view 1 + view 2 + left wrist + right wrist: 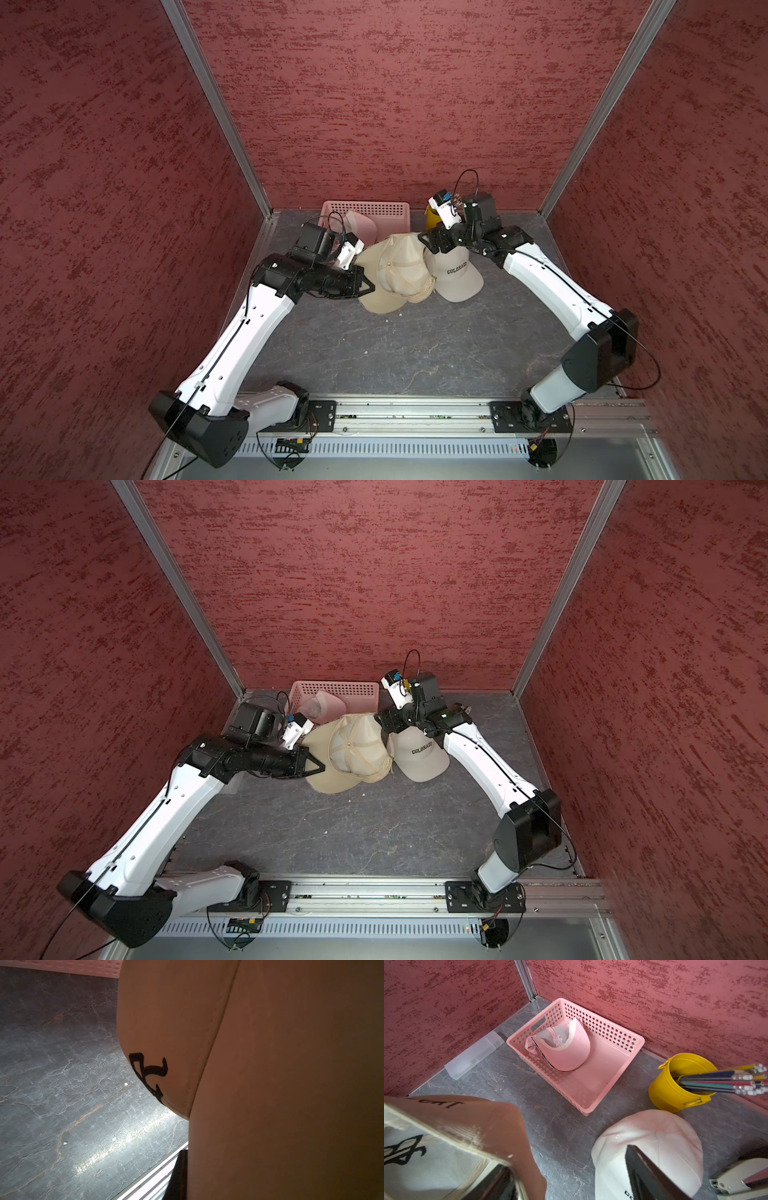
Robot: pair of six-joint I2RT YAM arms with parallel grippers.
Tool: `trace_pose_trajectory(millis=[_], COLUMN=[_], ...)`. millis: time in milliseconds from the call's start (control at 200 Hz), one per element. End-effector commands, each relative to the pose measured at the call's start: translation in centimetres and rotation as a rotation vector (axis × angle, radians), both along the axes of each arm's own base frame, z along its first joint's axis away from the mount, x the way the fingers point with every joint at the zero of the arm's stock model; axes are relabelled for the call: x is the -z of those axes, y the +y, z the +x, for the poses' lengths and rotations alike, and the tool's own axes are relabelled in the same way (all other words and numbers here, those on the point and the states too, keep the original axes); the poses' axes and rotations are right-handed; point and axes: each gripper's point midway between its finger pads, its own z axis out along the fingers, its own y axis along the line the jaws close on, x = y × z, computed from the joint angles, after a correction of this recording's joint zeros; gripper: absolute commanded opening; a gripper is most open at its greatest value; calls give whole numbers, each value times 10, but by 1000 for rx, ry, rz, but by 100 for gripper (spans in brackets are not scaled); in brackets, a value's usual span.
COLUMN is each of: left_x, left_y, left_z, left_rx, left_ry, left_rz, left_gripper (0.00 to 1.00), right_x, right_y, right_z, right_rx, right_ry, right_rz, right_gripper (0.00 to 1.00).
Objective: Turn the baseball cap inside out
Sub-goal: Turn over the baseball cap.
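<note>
The tan baseball cap (399,270) (353,750) sits mid-table with its inner seams and lining showing on top. My left gripper (370,286) (320,766) is shut on the cap's left edge. In the left wrist view the cap's fabric (291,1084) fills most of the frame, and only one dark finger (179,1176) shows beside it. My right gripper (426,245) (382,723) (566,1159) stands open at the cap's far right edge. In the right wrist view the cap's rim (477,1126) drapes over one finger, and the second finger hangs over a white cap.
A white "COLORADO" cap (457,278) (424,758) (654,1140) lies right of the tan one. At the back stand a pink basket (365,208) (591,1103) holding a pink cap (571,1051), a yellow bucket (670,1088) of pencils and a clear box (473,1055). A stapler (737,1178) lies nearby.
</note>
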Motion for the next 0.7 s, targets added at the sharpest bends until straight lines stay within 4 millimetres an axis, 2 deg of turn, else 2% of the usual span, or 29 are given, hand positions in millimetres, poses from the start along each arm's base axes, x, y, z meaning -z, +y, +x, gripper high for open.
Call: trace_pose_trajectory(millis=[0, 35, 40, 55, 70, 155, 291, 441, 591, 696], left_x=[-6, -4, -4, -3, -3, -6, -8, -2, -2, -5], left_y=[12, 14, 15, 16, 17, 17, 17, 21, 20, 18], left_z=[0, 3, 3, 4, 5, 11, 17, 25, 35, 39], left_rx=[-43, -58, -61, -67, -71, -95, -103, -127, -139, -135], left_ry=[-22, -20, -19, -17, -18, -24, -30, -33, -44, -52], left_rz=[0, 0, 0, -1, -3, -21, -15, 24, 21, 11], left_gripper=[0, 0, 0, 0, 0, 0, 0, 0, 0, 0], right_x=[2, 1, 1, 0, -1, -4, -8, -28, -44, -42], right_y=[-13, -12, -12, -12, -11, -3, -4, 5, 33, 64], right_z=[5, 1, 1, 0, -1, -11, -18, -41, -77, -104], right_rx=[37, 23, 22, 19, 16, -43, -48, -119, -241, -346], right_ry=[-10, -12, -12, -12, -12, 5, -7, -14, 18, 60], right_rz=[-22, -18, -17, -15, -12, 16, 37, 81, 116, 162], right_gripper=[81, 82, 83, 96, 98, 99, 99, 99, 98, 98])
